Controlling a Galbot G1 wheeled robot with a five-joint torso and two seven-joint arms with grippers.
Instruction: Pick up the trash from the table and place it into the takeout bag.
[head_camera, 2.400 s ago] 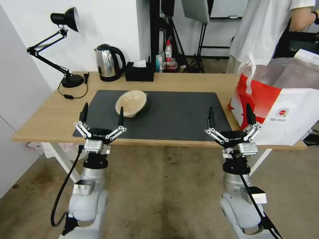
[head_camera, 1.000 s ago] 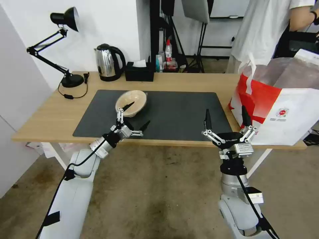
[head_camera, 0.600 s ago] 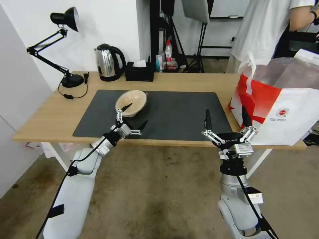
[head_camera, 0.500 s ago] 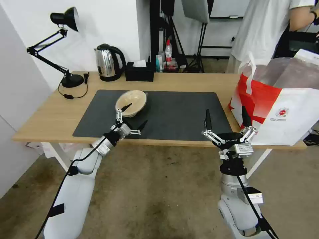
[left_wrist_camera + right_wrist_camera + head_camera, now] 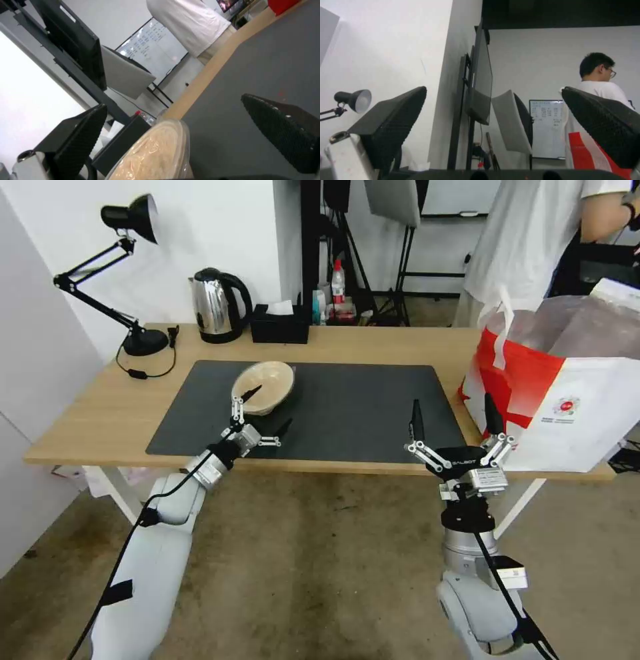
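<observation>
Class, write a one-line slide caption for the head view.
Left gripper, open, reaches for the paper-pulp bowl on the mat; right gripper waits open beside the takeout bag.

White wall (image 5: 213, 227), black desk lamp (image 5: 130, 217), brownish concrete floor (image 5: 320, 567).

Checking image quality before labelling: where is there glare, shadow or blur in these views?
Head view: soft even light, a bright reflection on the steel kettle, a faint shadow under the beige bowl. Left wrist view: the bowl and the left gripper's fingers look soft; the wall beside them is washed out.
</observation>
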